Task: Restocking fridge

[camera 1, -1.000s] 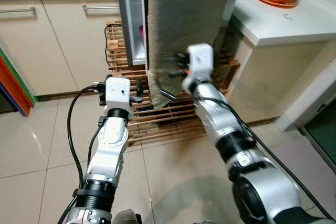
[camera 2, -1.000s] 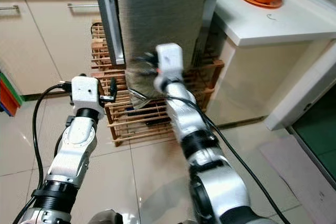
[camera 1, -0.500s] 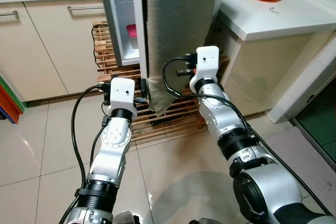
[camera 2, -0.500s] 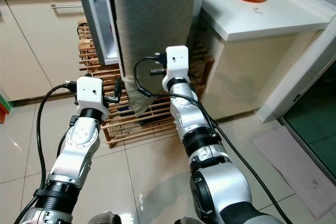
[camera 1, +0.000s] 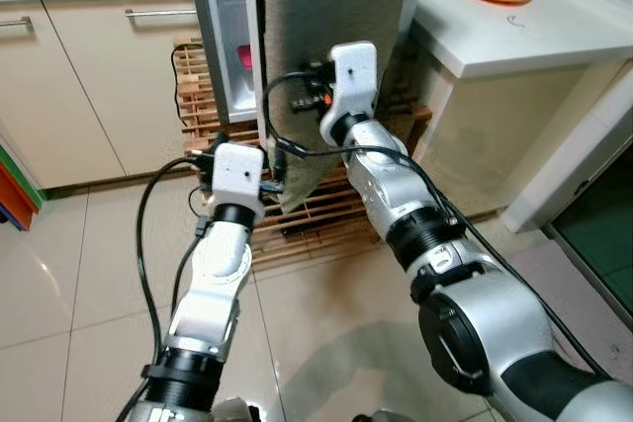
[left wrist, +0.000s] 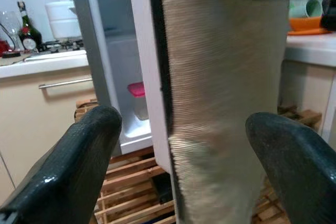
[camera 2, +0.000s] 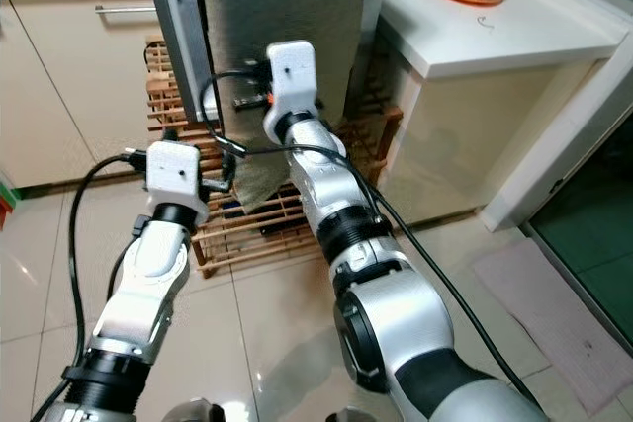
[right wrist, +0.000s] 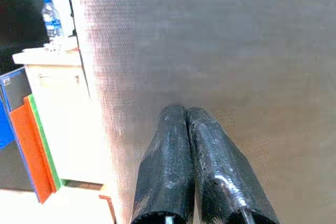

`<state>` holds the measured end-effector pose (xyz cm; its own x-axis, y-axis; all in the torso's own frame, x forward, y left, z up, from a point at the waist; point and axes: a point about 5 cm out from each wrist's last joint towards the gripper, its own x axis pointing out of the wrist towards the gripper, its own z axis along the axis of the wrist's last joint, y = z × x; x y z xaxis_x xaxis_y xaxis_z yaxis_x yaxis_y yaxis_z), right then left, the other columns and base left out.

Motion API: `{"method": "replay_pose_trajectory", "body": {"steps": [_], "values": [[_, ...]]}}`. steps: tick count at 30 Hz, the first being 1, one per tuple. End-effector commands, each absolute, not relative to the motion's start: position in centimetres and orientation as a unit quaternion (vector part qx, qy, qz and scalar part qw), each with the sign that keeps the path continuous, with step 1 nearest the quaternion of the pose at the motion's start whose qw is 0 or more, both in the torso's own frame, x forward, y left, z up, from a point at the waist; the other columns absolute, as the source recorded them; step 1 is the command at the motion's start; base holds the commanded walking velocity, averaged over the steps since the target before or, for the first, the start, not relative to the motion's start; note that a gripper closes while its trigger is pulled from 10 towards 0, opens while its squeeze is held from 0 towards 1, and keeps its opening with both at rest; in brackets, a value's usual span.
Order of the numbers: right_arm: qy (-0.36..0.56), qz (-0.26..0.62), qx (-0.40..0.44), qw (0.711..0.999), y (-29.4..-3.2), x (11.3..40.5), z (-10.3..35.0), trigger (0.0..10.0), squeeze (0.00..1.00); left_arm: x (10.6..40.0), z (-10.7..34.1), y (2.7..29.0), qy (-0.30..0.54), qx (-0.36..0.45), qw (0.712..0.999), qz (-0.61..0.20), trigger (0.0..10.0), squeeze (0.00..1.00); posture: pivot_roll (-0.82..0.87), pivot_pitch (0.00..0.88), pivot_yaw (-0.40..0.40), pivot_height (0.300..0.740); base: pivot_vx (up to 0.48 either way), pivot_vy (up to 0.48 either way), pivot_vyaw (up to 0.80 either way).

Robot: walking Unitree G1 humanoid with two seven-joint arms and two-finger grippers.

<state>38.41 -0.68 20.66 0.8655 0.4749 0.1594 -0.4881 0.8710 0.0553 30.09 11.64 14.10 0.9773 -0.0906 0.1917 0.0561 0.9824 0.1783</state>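
The right gripper (right wrist: 186,124) now sits higher and further toward the robot's left than a second ago, its closed fingers (right wrist: 210,166) pressed against the grey cloth-covered fridge door (camera 1: 336,17). The door stands nearer shut, so less of the fridge interior (left wrist: 123,72) shows.

No legible text or labels.

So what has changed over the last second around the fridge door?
The right hand, fingers closed together, has shifted toward the robot's left across the grey cloth-covered fridge door and now presses nearer the door's opening edge. The door seems slightly more closed, though the camera moved too. The left hand stays open, low by the door's edge, holding nothing. The pink-lidded container remains inside the fridge.
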Motion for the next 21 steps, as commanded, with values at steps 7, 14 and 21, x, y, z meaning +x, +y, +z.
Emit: {"method": "replay_pose_trajectory", "body": {"steps": [7, 14, 21], "values": [[-0.056, 0.282, 0.062, 0.956, 1.76, 37.60, 20.14, 10.0, 0.00, 29.65, 14.34, 12.09, -0.104, 0.077, 0.991, -0.033, 10.0, 0.00, 0.10, 0.030, -0.092, 0.740, 0.395, 0.272, 0.00], [-0.055, 0.282, 0.054, 0.956, 1.67, 37.66, 20.02, 10.0, 0.00, 29.74, 14.31, 12.12, -0.100, 0.073, 0.992, -0.031, 10.0, 0.00, 0.09, 0.030, -0.095, 0.740, 0.396, 0.271, 0.00], [-0.055, 0.279, 0.039, 0.958, 1.27, 37.71, 19.55, 10.0, 0.00, 29.71, 14.21, 11.94, -0.098, 0.068, 0.992, -0.028, 10.0, 0.00, 0.09, 0.028, -0.095, 0.740, 0.301, 0.077, 0.00]]}}
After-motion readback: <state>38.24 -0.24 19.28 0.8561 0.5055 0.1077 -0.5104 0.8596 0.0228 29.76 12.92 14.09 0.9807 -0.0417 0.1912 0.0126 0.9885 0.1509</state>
